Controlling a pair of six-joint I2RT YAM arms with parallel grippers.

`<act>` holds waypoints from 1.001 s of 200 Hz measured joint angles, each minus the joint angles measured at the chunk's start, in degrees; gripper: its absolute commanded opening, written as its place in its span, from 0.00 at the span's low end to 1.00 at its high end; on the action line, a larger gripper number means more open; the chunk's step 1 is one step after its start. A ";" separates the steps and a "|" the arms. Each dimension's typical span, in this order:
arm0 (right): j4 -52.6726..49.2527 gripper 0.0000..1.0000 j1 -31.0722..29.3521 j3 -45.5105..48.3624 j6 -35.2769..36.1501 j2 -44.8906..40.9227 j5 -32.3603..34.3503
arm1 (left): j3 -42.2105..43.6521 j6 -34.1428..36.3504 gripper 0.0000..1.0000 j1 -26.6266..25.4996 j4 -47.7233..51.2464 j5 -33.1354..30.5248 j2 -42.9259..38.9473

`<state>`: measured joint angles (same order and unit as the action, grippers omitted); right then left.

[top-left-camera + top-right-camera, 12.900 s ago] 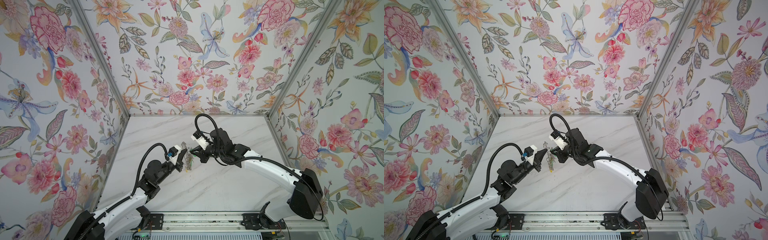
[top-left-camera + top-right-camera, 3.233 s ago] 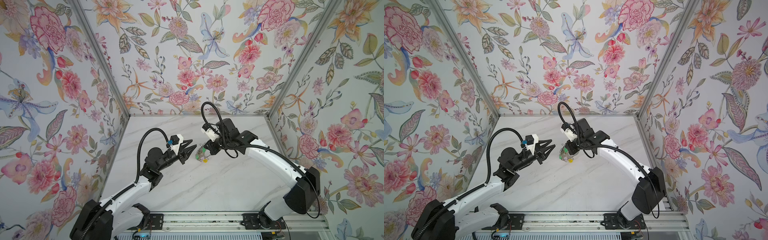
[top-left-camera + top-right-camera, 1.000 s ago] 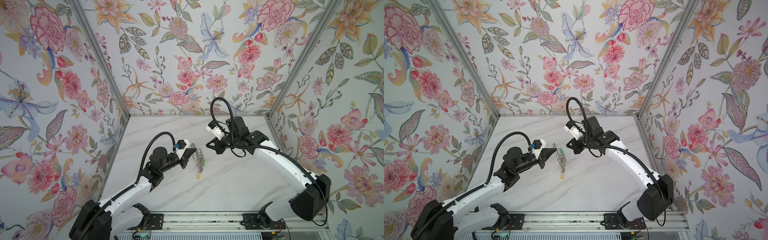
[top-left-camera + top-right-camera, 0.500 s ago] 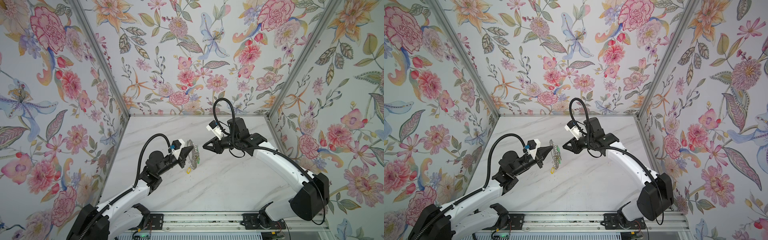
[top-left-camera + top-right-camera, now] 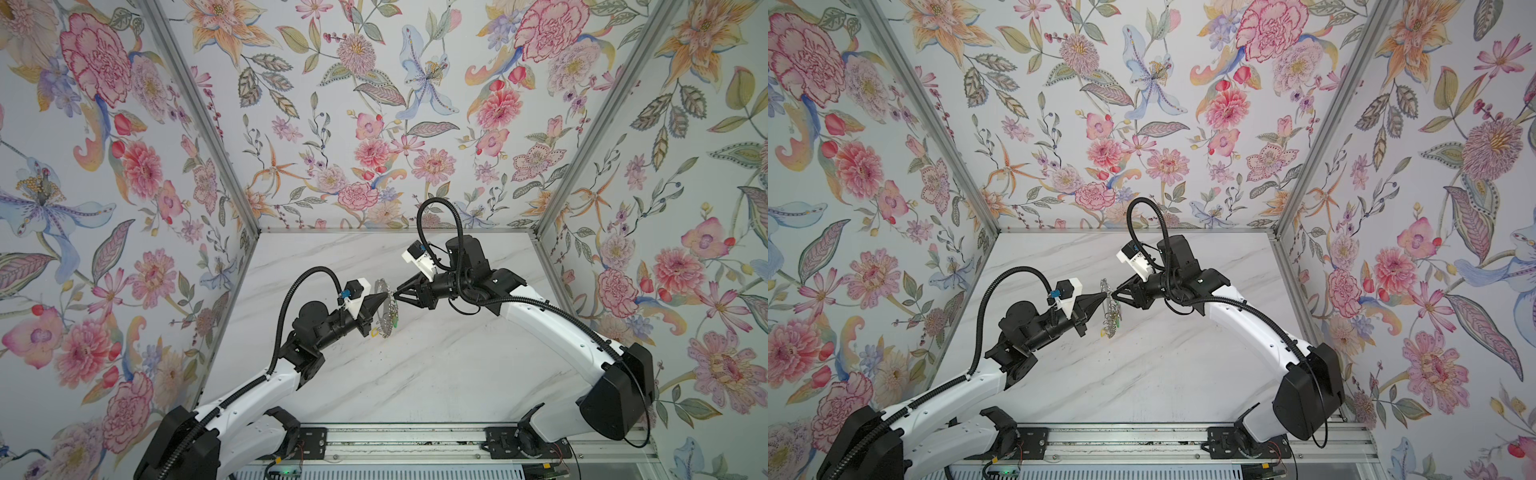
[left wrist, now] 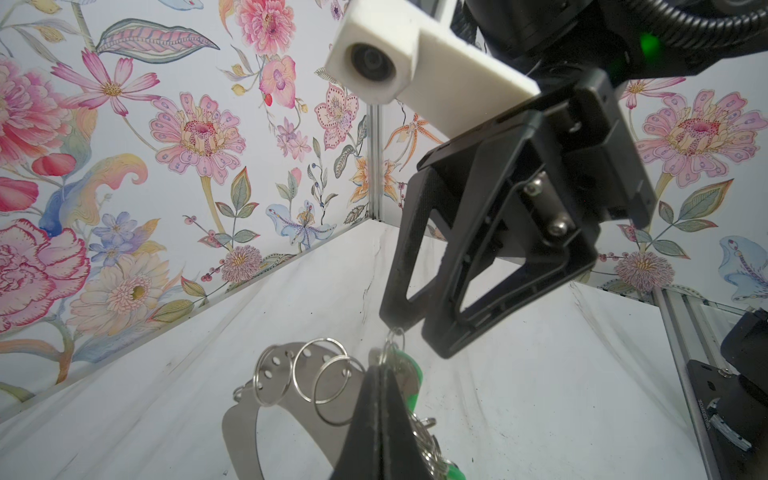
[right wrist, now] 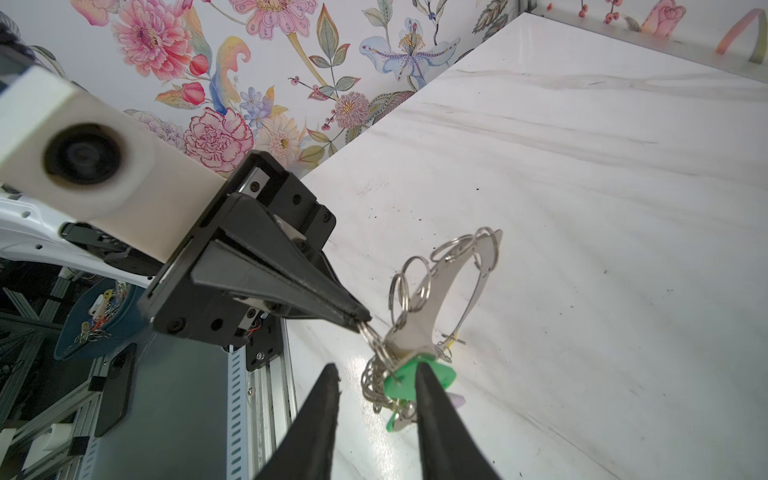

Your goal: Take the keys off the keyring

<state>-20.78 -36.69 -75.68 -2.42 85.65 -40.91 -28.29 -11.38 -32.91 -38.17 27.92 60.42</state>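
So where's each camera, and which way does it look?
Both top views: high above the robot, looking down at the table; left arm and right arm show, left gripper and right gripper close together at the keyring.
Left wrist: on the left arm, looking along its shut gripper at the right gripper.
Right wrist: on the right arm, looking between its open gripper fingers at a green key and the left gripper.
Shared: both wrist views show the keyring and the other arm's camera.

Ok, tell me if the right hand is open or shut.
Open. The right hand has its fingers apart in its wrist view, green key tag beside one.
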 measured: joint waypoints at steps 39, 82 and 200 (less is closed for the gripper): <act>-0.44 0.17 0.00 -1.33 1.09 0.83 0.68 | -0.13 0.02 0.00 0.00 0.70 0.15 0.00; -0.74 0.19 0.00 -2.32 1.55 0.87 0.76 | -0.24 0.02 0.00 0.00 1.05 0.13 0.00; -2.60 0.20 -1.77 -2.32 2.60 0.98 0.96 | -0.24 0.02 0.00 0.00 1.29 0.04 -0.94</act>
<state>-23.38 -38.46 -78.00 0.19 86.63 -39.94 -28.53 -11.35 -32.91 -36.88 27.97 59.48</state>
